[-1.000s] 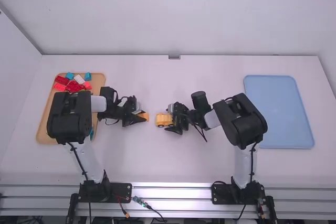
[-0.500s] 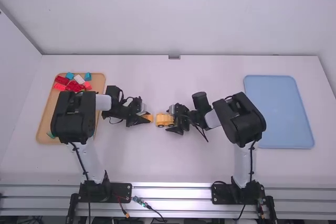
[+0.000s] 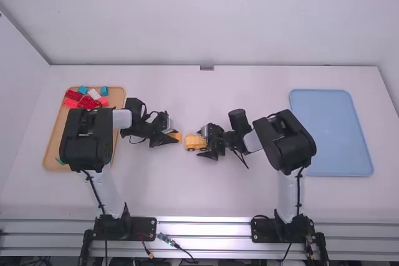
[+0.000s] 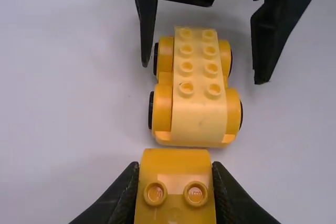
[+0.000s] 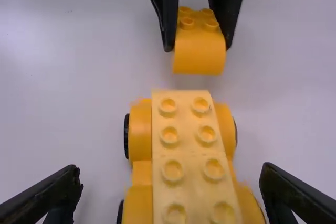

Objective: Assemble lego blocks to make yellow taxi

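Note:
My left gripper (image 3: 174, 136) is shut on a yellow curved block (image 3: 177, 136), held just left of the yellow wheeled car (image 3: 194, 143) near mid-table. In the left wrist view, the gripper (image 4: 176, 182) clamps the block (image 4: 176, 163), whose studs show, close to one end of the car (image 4: 198, 114). My right gripper (image 3: 204, 142) stands open at the car's other end. Its fingers lie apart on either side of the car (image 5: 181, 129) in the right wrist view, the gripper (image 5: 172, 182) not touching it. A light yellow studded brick (image 5: 185, 150) tops the car lengthwise.
An orange-brown tray (image 3: 55, 147) with red, blue and white bricks (image 3: 90, 98) lies at the left, partly under the left arm. A blue tray (image 3: 330, 129) lies at the right. White table surface surrounds the car.
With its yellow block, my left gripper has moved right, closer to the car, mostly in the first half second. The right gripper and the car have hardly moved.

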Robot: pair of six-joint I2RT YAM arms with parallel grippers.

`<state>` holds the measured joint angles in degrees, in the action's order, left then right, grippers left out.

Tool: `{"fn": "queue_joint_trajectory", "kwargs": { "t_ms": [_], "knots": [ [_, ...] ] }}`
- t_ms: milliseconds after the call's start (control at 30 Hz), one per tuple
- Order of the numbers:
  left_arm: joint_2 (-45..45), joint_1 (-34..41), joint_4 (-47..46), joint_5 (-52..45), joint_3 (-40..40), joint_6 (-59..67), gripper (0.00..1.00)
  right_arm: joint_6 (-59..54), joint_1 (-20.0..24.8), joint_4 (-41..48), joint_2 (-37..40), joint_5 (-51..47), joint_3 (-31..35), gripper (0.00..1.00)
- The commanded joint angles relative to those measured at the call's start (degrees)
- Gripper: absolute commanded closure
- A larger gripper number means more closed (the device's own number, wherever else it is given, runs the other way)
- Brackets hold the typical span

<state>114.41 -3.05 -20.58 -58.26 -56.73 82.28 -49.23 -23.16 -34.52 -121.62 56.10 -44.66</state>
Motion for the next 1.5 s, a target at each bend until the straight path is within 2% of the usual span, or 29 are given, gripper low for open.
{"fn": "queue_joint_trajectory", "kwargs": {
  "t_ms": [0,300,600,767,967,1033,1067,1467],
  "knots": [
    [-1.64,0.52,-0.46,-0.92,-0.92,0.02,0.98,0.44,-0.52,-0.87,-1.66,-0.61,-0.76,0.11],
    [-3.83,0.66,-1.7,-1.27,-0.85,-0.59,0.98,4.42,0.44,-7.41,-5.33,1.27,-0.76,0.14],
    [-5.18,5.05,-1.77,-0.66,-0.85,-0.98,0.98,4.44,0.98,-7.91,-5.29,2.05,-0.76,0.15],
    [-5.18,7.61,0.07,-0.7,-0.85,-2.78,0.98,4.44,0.98,-8.37,-5.29,2.14,-0.76,0.24],
    [-5.18,9.2,3.85,-0.66,-0.85,-8.68,0.98,4.44,1.01,-8.35,-5.29,2.14,-0.76,0.41],
    [-5.18,9.6,4.28,-0.66,-0.85,-9.22,0.98,4.46,0.98,-8.33,-5.29,2.1,-0.76,0.41],
    [-5.18,9.81,4.37,-0.72,-0.85,-9.2,0.98,4.46,0.98,-8.33,-5.29,1.92,-0.76,0.44],
    [-5.18,12.15,6.34,1.29,-0.85,-12.5,0.98,5.95,0.98,-8.61,-5.29,0.46,-0.76,0.44]
  ]
}}
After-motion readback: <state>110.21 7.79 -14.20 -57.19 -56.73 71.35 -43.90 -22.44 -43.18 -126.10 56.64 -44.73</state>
